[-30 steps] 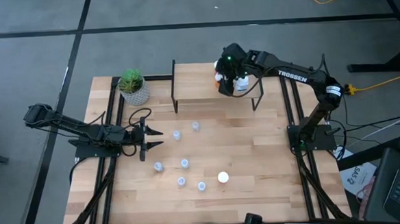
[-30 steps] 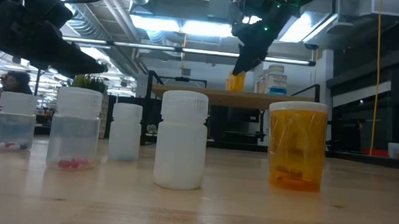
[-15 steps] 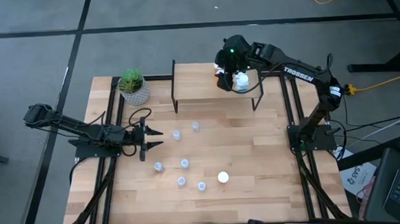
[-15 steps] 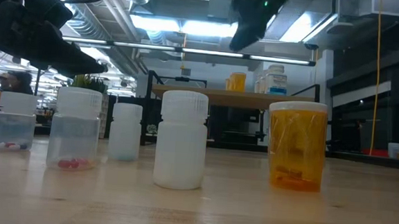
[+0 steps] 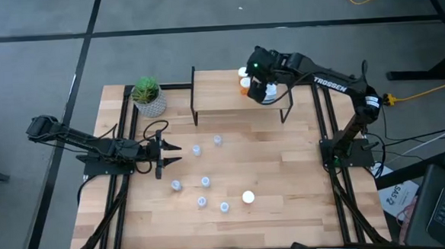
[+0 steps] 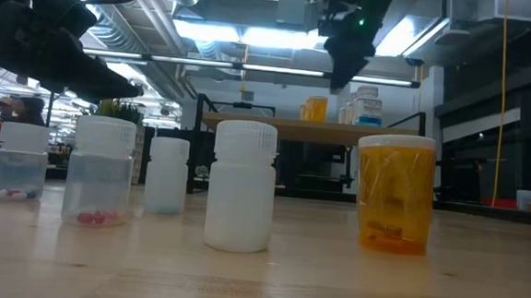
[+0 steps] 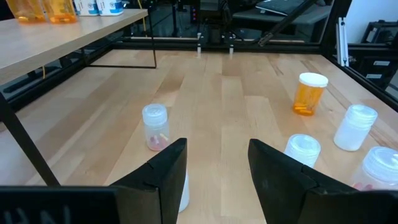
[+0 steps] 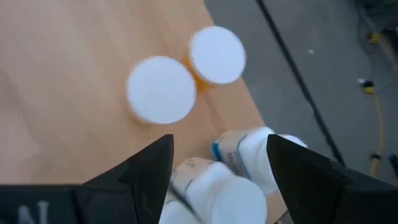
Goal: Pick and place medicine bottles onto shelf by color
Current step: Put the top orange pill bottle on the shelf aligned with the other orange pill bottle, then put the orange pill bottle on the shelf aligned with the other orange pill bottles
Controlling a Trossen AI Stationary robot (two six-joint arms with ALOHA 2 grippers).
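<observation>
The shelf [image 5: 221,92] stands at the table's far side. Two orange bottles [image 8: 161,89] with white caps and some white, blue-labelled bottles [image 8: 249,155] stand upright on its right end. My right gripper [image 8: 219,142] hovers open above them, pointing steeply down, also seen in the low view as my right gripper [image 6: 346,45]. Several bottles stand on the table, among them a clear one [image 7: 155,124], a white one [image 6: 241,186] and an orange one [image 6: 394,194]. My left gripper [image 5: 170,148] waits open at the table's left, level, a clear bottle just ahead.
A green plant in a white pot [image 5: 148,96] stands at the far left, beside the shelf's left leg. Black frame rails [image 5: 326,127] run along the table's left and right sides. Bare wood lies between the shelf and the loose bottles.
My right gripper, open throughout, has risen from around an orange bottle on the shelf, which stays upright there. It has shifted toward the shelf's right end and tipped to point more steeply down.
</observation>
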